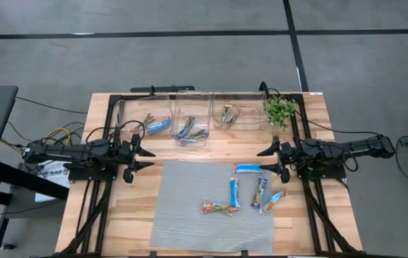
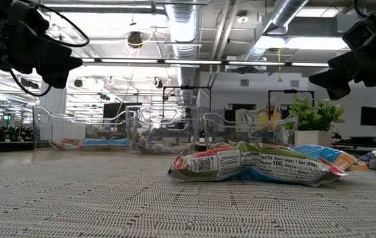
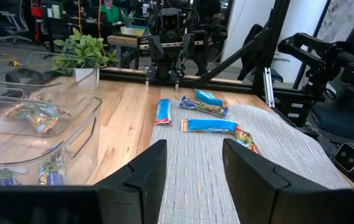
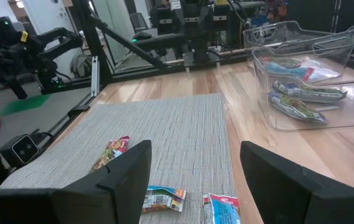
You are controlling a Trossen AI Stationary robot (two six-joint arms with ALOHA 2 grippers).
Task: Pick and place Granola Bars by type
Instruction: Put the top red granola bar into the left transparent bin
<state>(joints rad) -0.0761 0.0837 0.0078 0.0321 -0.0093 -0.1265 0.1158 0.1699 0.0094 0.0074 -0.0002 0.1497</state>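
Note:
Several granola bars lie flat on the grey mat (image 1: pixel 189 215), toward its right side: a blue one (image 1: pixel 247 169), a second blue one (image 1: pixel 234 192), a blue-and-yellow one (image 1: pixel 260 191), an orange-and-blue one (image 1: pixel 273 201) and a brownish one (image 1: pixel 217 208), which lies nearest in the low view (image 2: pixel 254 165). More bars lie in three clear bins (image 1: pixel 191 122) at the far edge. My left gripper (image 1: pixel 135 159) stands open at the mat's left edge, level above the table. My right gripper (image 1: pixel 274 159) stands open at the mat's far right corner, close to the blue bar.
A small green plant (image 1: pixel 280 110) stands in the far right corner beside the right bin (image 1: pixel 236 111). The left bin (image 1: pixel 146 118) stands just beyond my left gripper. The mat's left half (image 1: pixel 182 193) is bare. Black frame rails run along both side edges of the table.

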